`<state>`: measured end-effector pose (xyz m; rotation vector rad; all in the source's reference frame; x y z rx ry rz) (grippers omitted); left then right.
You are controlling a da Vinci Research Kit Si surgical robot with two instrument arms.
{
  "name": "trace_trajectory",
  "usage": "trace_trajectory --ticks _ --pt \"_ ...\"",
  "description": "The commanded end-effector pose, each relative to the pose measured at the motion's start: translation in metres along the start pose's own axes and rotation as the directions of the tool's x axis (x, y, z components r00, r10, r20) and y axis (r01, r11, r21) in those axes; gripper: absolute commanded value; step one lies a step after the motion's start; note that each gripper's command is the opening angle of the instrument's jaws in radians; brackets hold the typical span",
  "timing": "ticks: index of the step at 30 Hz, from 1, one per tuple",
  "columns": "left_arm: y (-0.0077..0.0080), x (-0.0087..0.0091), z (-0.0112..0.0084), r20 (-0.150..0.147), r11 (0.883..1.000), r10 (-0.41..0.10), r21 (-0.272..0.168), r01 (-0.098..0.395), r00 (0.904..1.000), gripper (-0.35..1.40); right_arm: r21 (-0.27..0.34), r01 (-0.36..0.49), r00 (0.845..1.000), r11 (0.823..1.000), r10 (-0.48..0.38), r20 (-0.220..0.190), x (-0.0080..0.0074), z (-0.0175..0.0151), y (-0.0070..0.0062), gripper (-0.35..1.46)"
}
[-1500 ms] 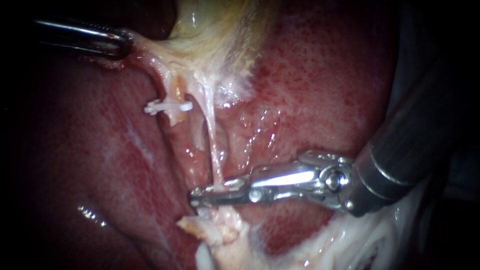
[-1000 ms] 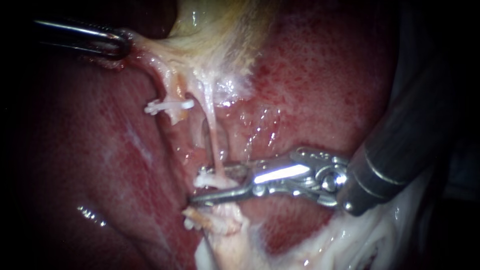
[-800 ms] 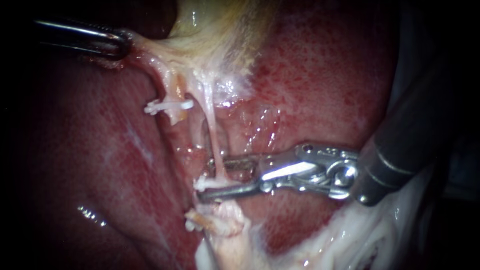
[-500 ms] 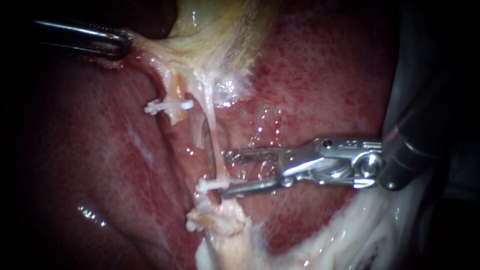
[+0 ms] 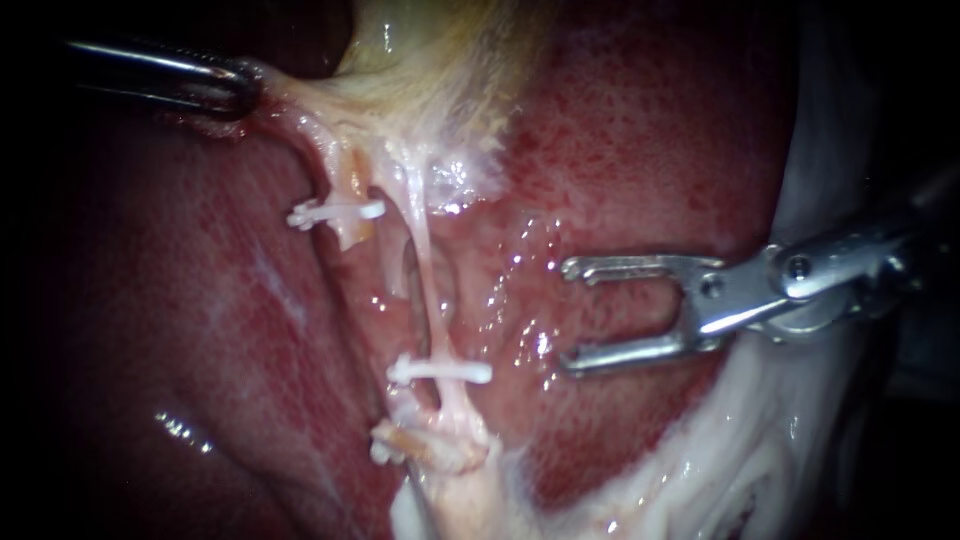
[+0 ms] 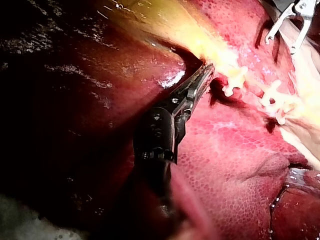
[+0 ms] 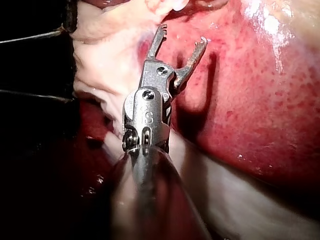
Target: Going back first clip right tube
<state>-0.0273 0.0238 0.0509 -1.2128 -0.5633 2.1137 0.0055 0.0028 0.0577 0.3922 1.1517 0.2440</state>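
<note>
Mottled red liver [image 5: 650, 150] fills the field. Endoscope: a white plastic clip [image 5: 440, 371] crosses the thin pale right tube [image 5: 425, 270] near its lower end; the right instrument [image 5: 570, 314], jaws spread and empty, lies well apart. Left wrist: the left instrument [image 6: 204, 75] clenches pale yellowish tissue [image 6: 215, 52]. Right wrist: the right instrument's jaws gape over liver.

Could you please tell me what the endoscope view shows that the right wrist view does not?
Only the endoscope: the upper clip, the lower clip on the right tube, and the left instrument, jaws shut on gallbladder tissue. Only the right wrist: the long shaft behind the jaws. Both: the right instrument, jaws open and empty, over the liver.
</note>
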Motion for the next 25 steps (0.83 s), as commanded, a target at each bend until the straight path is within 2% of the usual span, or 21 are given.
trace_trajectory --ticks 1,6,10,14,17,25 --pt "-0.0001 -0.0002 0.0003 0.000 1.000 0.000 0.003 0.000 1.0000 -0.35 0.003 0.001 1.000 1.000 -0.001 0.000 0.0000 -0.0002 0.0000 0.50" --pt "-0.0003 -0.0018 0.0022 -0.004 1.000 0.008 0.003 -0.008 1.0000 -0.35 0.003 0.006 1.000 1.000 -0.006 0.000 0.0001 -0.0006 -0.0001 0.50" --pt "-0.0009 -0.0034 0.0047 0.016 1.000 0.013 -0.010 -0.013 0.9998 -0.35 0.004 0.006 1.000 1.000 -0.006 0.000 0.0001 -0.0007 -0.0002 0.50" --pt "-0.0012 -0.0043 0.0067 0.030 1.000 0.013 -0.020 -0.013 0.9995 -0.35 0.004 0.006 1.000 1.000 -0.006 0.000 0.0001 -0.0008 -0.0003 0.50" --pt "-0.0013 -0.0043 0.0072 0.030 1.000 0.014 -0.022 -0.013 0.9995 -0.35 0.005 0.006 1.000 1.000 -0.006 0.000 0.0002 -0.0009 -0.0003 0.50" --pt "-0.0012 -0.0042 0.0068 0.030 1.000 0.014 -0.024 -0.013 0.9994 -0.35 0.008 0.004 1.000 1.000 -0.004 -0.001 0.0006 -0.0010 -0.0004 0.50"
